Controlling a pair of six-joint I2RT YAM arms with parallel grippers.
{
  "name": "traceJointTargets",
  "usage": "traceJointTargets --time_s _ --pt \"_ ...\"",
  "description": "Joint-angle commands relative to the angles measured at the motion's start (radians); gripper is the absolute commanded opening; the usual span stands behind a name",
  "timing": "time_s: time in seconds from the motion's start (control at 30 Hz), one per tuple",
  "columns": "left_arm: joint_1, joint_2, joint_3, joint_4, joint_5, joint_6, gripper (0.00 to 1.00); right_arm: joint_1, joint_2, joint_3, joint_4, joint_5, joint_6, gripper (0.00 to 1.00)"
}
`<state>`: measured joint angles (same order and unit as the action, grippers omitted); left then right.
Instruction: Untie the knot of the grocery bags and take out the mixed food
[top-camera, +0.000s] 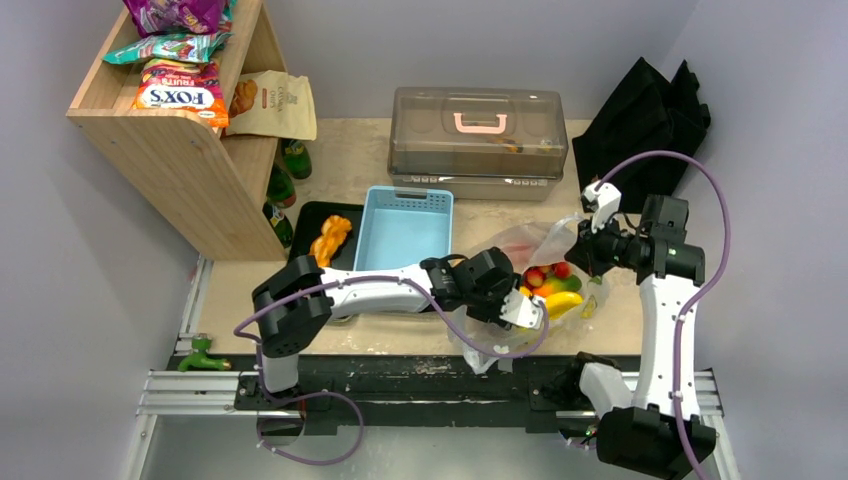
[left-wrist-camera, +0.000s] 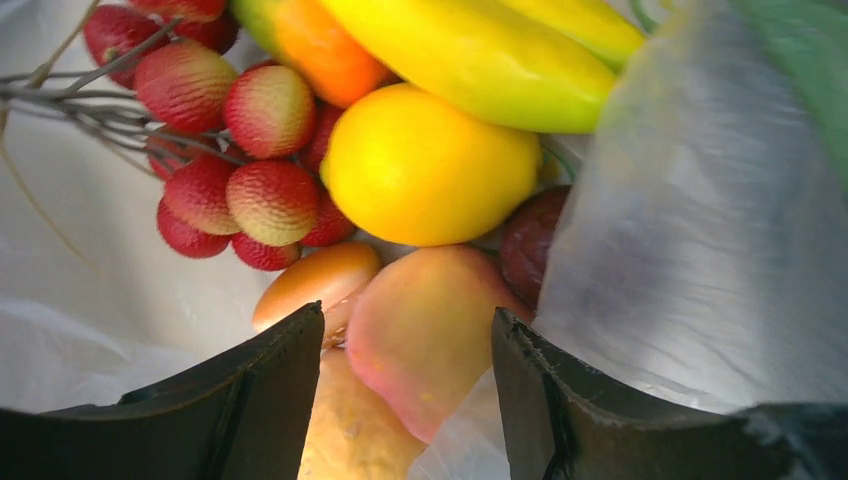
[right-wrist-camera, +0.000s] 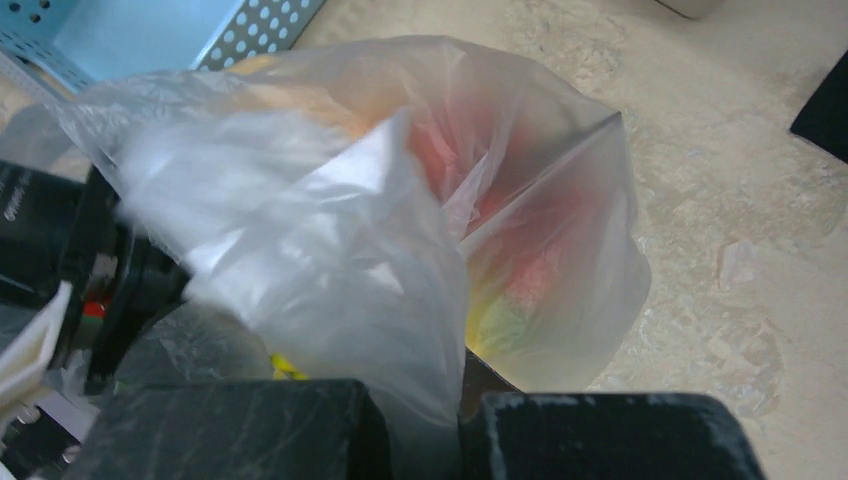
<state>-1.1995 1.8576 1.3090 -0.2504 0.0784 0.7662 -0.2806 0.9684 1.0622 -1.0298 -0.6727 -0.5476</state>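
The clear plastic bag (top-camera: 560, 262) lies open at the right of the table; no knot shows. Its mouth shows a yellow banana (top-camera: 562, 300) and small red fruits (top-camera: 540, 275). My left gripper (top-camera: 522, 305) is inside the bag's mouth. In the left wrist view it (left-wrist-camera: 408, 318) is open, its jaws either side of a pink-yellow peach (left-wrist-camera: 425, 335), with gaps. A lemon (left-wrist-camera: 430, 165), a banana (left-wrist-camera: 480, 55) and red fruits (left-wrist-camera: 240, 150) lie beyond it. My right gripper (top-camera: 583, 248) is shut on the bag's film (right-wrist-camera: 330, 260) and holds that edge up. A braided bread (top-camera: 330, 240) lies on a black tray.
A blue basket (top-camera: 405, 228) stands left of the bag and a lidded clear box (top-camera: 478, 140) behind it. A wooden shelf (top-camera: 190, 160) with snack packs is at the back left. A black fabric bag (top-camera: 640, 120) is at the back right.
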Motion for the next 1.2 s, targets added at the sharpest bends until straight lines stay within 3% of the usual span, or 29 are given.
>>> traceJointTargets --time_s 0.0,0.4,0.57,0.77,0.93,1.17 --pt "0.044 -0.048 0.096 0.018 0.001 -0.168 0.6 0.002 -0.024 -0.022 -0.041 0.029 -0.112 0.0" --pt "0.129 0.132 0.294 -0.116 0.014 -0.218 0.51 0.002 -0.002 -0.016 -0.005 0.024 -0.043 0.0" --pt "0.13 0.183 0.311 -0.166 0.017 -0.059 0.48 0.003 0.003 -0.008 0.001 0.004 -0.021 0.0" --pt "0.13 0.204 0.291 -0.25 -0.001 0.219 0.58 0.008 0.037 0.008 0.023 -0.03 0.044 0.0" --pt "0.132 0.235 0.273 -0.273 -0.003 0.418 0.57 0.011 0.06 0.008 0.057 -0.041 0.096 0.0" --pt "0.136 0.324 0.359 -0.371 0.034 0.578 0.55 0.015 0.079 0.02 0.066 -0.03 0.11 0.0"
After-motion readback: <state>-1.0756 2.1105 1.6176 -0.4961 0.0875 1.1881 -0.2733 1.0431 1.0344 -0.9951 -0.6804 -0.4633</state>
